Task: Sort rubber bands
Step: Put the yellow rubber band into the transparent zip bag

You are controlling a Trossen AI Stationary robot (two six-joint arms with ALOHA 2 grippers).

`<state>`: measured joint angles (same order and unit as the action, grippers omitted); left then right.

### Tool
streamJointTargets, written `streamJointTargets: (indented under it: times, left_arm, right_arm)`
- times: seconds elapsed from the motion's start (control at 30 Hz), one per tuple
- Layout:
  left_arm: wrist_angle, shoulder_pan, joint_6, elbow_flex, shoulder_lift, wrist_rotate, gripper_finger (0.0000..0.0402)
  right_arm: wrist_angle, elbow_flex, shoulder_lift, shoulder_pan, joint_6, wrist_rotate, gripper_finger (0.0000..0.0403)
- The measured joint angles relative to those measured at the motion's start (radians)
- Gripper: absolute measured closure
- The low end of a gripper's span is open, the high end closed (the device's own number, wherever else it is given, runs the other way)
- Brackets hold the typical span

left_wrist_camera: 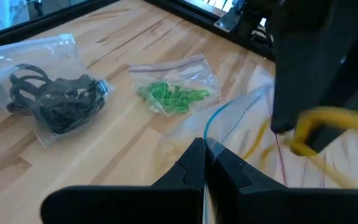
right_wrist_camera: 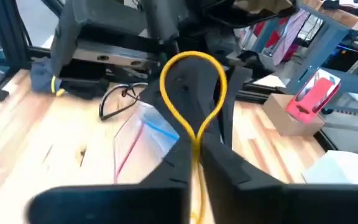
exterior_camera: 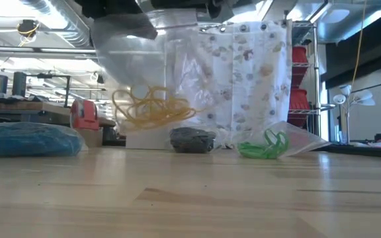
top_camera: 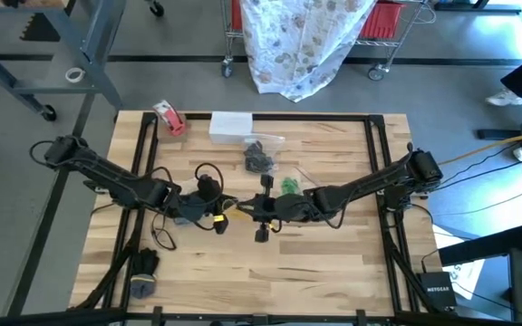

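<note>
Yellow band is pinched in my right gripper, its loop standing up over the mouth of a clear bag near table centre, while my left gripper is pressed shut on the bag's edge. Step in hand, I reckon: bagging the yellows w/ the others; black bands & green bands already lie bagged nearby. Next: lower the loop inside the mouth, then let go w/o it snagging a finger.

Yellow rubber band looped upright; yellow bundle bagged, raised; green, black bagged on table.
</note>
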<state>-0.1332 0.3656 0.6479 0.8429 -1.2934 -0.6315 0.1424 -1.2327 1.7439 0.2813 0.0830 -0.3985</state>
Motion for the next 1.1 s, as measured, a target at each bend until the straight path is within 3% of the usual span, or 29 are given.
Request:
streamJointTargets:
  times: [0.2,0.37,0.5,0.6,0.83,1.1]
  left_arm:
    - [-0.037,0.003,0.004,0.000,0.000,0.003,0.0401]
    - [-0.048,0.003,-0.013,0.000,0.012,0.036,0.0401]
    - [-0.038,0.010,-0.027,0.000,0.023,0.057,0.0401]
    - [-0.039,0.010,-0.027,0.000,0.024,0.071,0.0401]
    - [-0.045,0.010,-0.039,0.000,0.024,0.071,0.0401]
    - [-0.061,0.014,-0.144,0.000,0.024,0.075,0.0401]
  right_arm:
    - [-0.080,0.000,-0.067,0.041,0.079,-0.070,0.0274]
    - [-0.279,-0.001,-0.184,0.099,0.063,-0.124,0.0236]
    - [-0.476,-0.001,-0.211,0.114,-0.090,-0.122,0.0231]
    - [-0.494,0.022,-0.176,0.110,-0.180,-0.079,0.0231]
    - [-0.320,0.038,-0.073,0.111,-0.120,-0.074,0.0230]
    - [-0.401,-0.068,-0.113,0.125,-0.097,-0.172,0.0230]
